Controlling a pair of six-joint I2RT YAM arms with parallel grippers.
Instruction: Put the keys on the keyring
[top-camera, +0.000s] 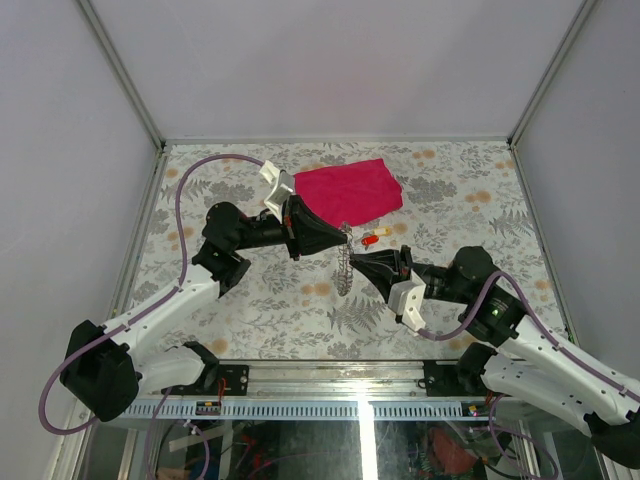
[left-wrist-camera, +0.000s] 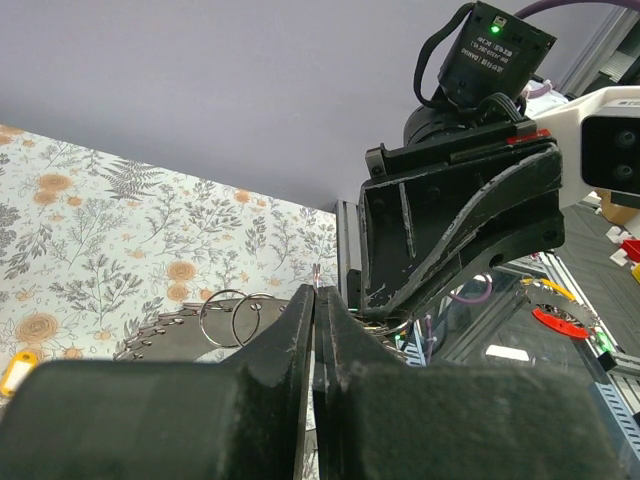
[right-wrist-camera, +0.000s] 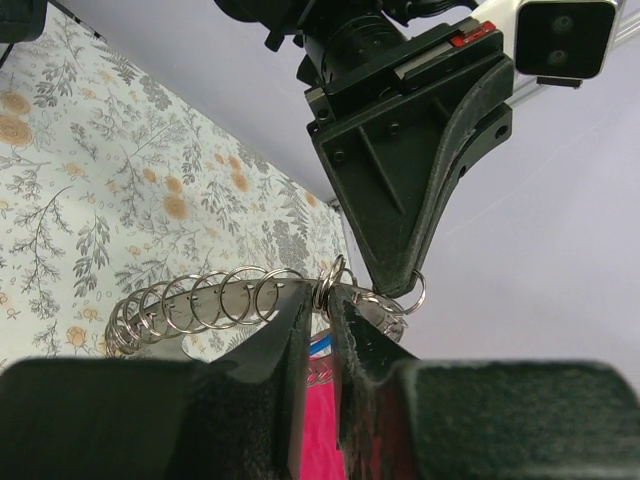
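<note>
Currently, left gripper (top-camera: 345, 236), fully closed, pinches the keyring (right-wrist-camera: 415, 300) over the table (top-camera: 250, 300); right gripper (right-wrist-camera: 320, 298), jaws narrow at the adjoining ring chain (right-wrist-camera: 200, 300), grip indeterminate.

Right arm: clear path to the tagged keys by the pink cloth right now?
Likely yes: the tagged keys lie uncovered just past the right gripper. But the keyring hanging from the left gripper sits at the right fingertips.
</note>
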